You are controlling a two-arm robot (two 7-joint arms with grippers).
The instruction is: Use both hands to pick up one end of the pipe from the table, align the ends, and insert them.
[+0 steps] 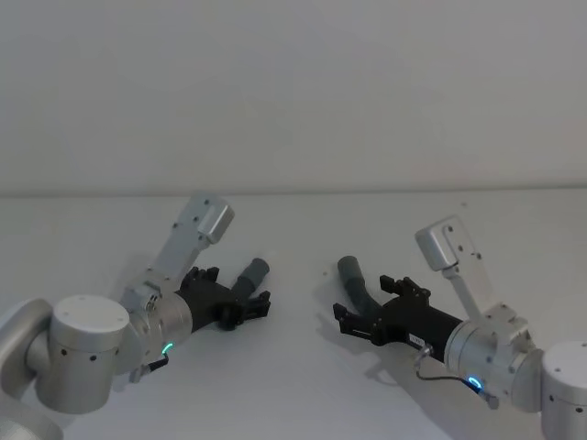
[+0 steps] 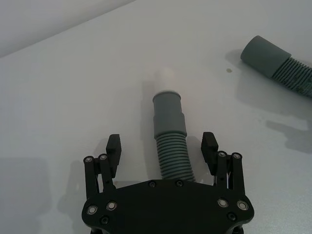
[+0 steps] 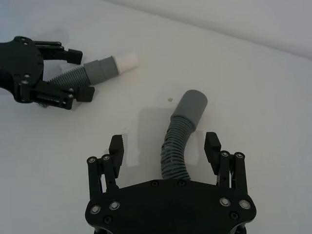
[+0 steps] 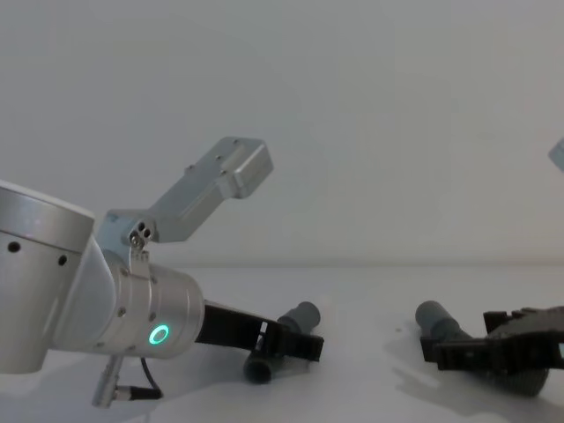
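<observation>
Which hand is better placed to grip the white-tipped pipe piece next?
Left. The left hand is open with the white-tipped piece between its fingers; the right hand straddles the grey-cuffed hose.

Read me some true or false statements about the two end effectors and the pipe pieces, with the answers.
1. The left end effector is open around the white-tipped piece. True.
2. The right end effector is shut on the cuffed hose. False: its fingers stand open on either side of it.
3. The two pieces are already joined. False: they lie apart.
4. Both pieces rest on the table. True.
</observation>
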